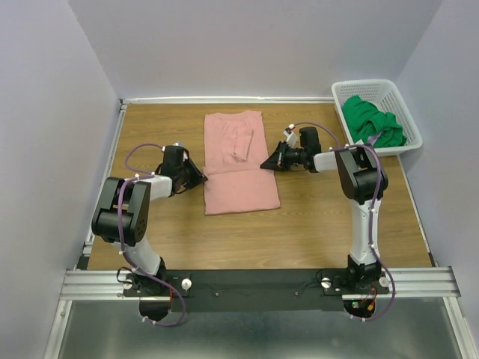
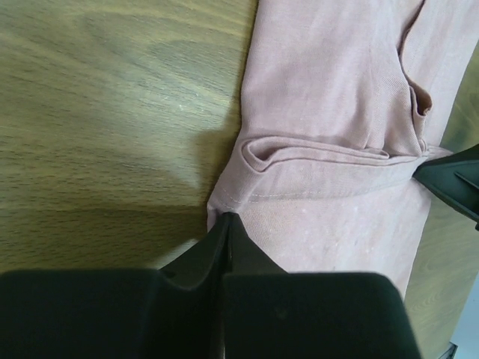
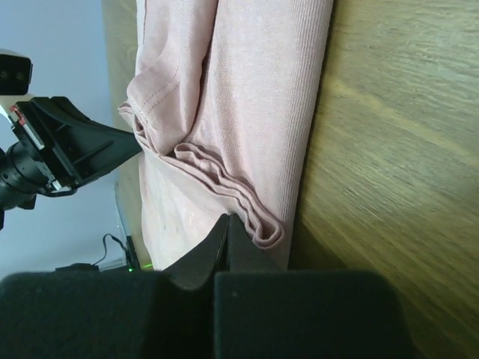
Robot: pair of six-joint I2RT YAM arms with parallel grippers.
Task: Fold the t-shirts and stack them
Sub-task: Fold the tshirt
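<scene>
Where wrist views see pink tee (image 2: 329, 112), overhead only, green tee (image 1: 374, 123)

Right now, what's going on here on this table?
Two robot arms are folding a pink t-shirt that lies long and narrow on the wooden table. The left gripper and right gripper are each shut on an opposite side edge of it, at a crease across its middle. A green t-shirt sits bunched in the white basket at the far right, not yet folded.
</scene>
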